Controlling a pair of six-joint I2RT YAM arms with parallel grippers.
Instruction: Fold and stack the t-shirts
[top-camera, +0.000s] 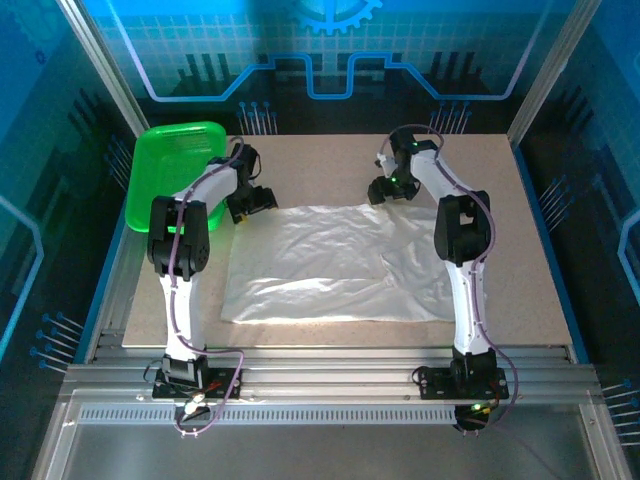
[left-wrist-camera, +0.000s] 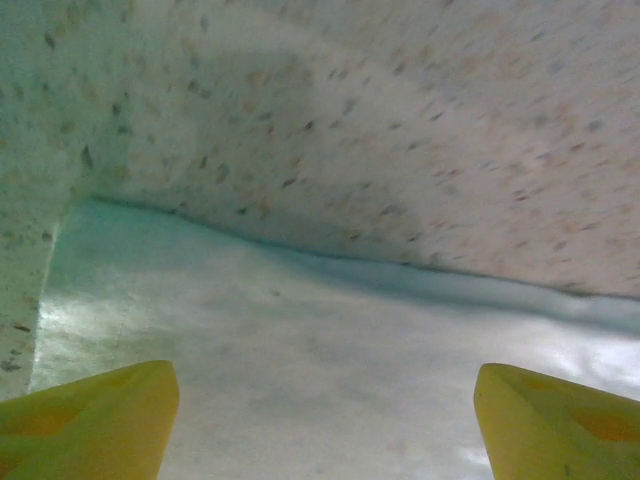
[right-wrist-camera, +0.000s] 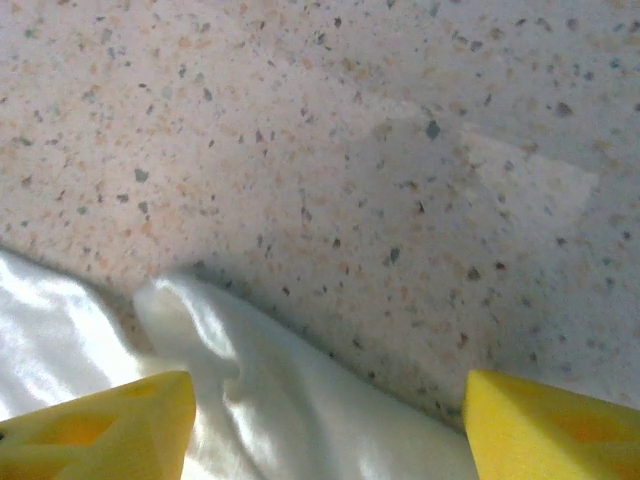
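Observation:
A white t-shirt (top-camera: 340, 265) lies spread flat in the middle of the table, plain side up, no print showing. My left gripper (top-camera: 262, 200) sits low at its far left corner, open, yellow fingers (left-wrist-camera: 95, 415) wide apart over the cloth (left-wrist-camera: 300, 350). My right gripper (top-camera: 385, 192) hovers at the far edge, right of the middle, open too. Its fingers (right-wrist-camera: 545, 425) straddle the shirt's rumpled edge (right-wrist-camera: 260, 390), nothing pinched between them.
A green plastic basket (top-camera: 170, 165) stands at the far left, just behind my left arm. Speckled tabletop (top-camera: 520, 230) lies bare to the right of the shirt and behind it. Metal rails run along the near edge by the arm bases.

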